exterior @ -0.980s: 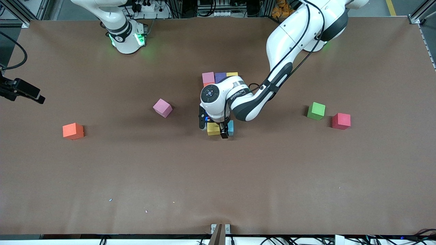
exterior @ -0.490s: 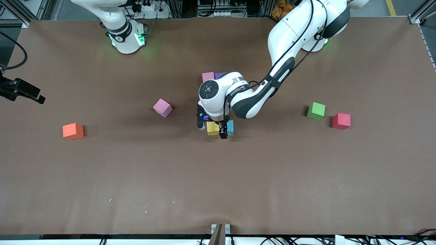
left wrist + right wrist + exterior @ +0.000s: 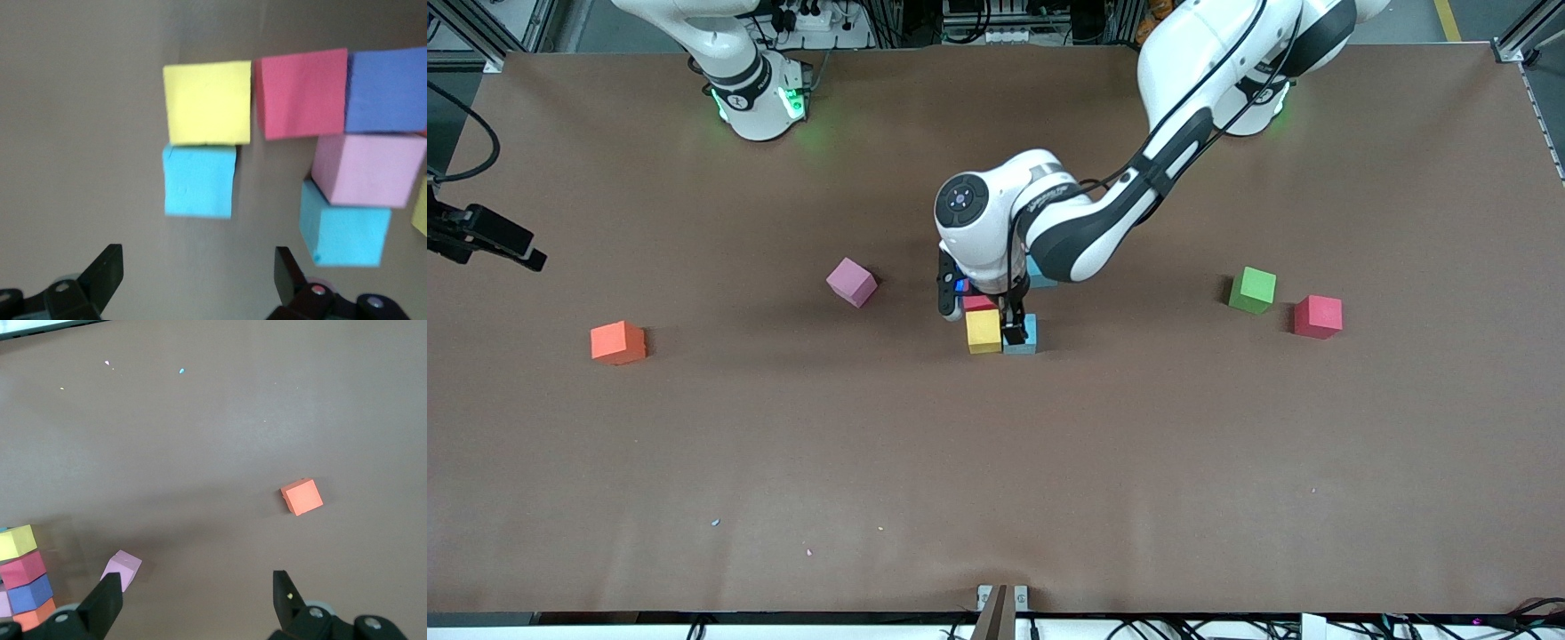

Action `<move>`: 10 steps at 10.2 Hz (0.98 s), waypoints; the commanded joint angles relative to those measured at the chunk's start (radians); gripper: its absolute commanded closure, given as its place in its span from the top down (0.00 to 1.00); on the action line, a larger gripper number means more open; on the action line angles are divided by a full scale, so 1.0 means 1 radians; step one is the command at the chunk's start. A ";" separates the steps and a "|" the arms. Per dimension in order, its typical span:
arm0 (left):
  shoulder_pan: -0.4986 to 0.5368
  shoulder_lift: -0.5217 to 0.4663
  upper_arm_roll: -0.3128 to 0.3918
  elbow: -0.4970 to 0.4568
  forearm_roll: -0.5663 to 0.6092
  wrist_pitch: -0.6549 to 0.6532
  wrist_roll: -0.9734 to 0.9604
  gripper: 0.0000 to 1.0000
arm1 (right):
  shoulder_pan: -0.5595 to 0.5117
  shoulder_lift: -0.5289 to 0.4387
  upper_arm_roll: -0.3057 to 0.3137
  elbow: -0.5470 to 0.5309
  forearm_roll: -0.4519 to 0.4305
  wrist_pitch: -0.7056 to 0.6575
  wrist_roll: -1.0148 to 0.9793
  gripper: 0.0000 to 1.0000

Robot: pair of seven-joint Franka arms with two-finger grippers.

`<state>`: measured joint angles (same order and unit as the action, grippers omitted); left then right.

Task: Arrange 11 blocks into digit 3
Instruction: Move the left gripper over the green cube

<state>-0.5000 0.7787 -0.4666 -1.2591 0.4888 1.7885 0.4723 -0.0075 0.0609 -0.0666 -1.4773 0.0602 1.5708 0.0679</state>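
Your left gripper hangs over the cluster of blocks at mid-table with its jaws spread wide and nothing between them. In the left wrist view the two fingertips stand well apart above bare tabletop, just clear of the blocks.

Directly under it, a yellow block and a light blue block sit side by side, touching, at the cluster's edge nearest the front camera. A red block touches the yellow one on its farther side. The left wrist view shows the run going on from red to a dark blue block, with a pale pink block and a second light blue block beside those. From the front, the arm covers most of that part.

The table between the cluster and the front edge is open brown surface, as is the stretch toward each end until you reach the loose blocks.

Toward the right arm's end lie a tilted pink block, near the cluster, and an orange block, well apart from it. Toward the left arm's end, a green block and a second red block sit near each other, not touching.

Your right gripper waits up high with its jaws released wide, looking down over the orange and pink blocks.
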 commanded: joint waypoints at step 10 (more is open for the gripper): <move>0.619 -0.483 -0.010 -0.478 -0.205 0.056 -0.442 1.00 | 0.000 -0.003 0.002 0.006 0.012 -0.011 0.010 1.00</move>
<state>0.0265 0.4497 -0.4692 -1.5098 0.3444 1.7310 0.0595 -0.0069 0.0607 -0.0651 -1.4770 0.0614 1.5693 0.0679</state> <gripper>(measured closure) 0.000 0.000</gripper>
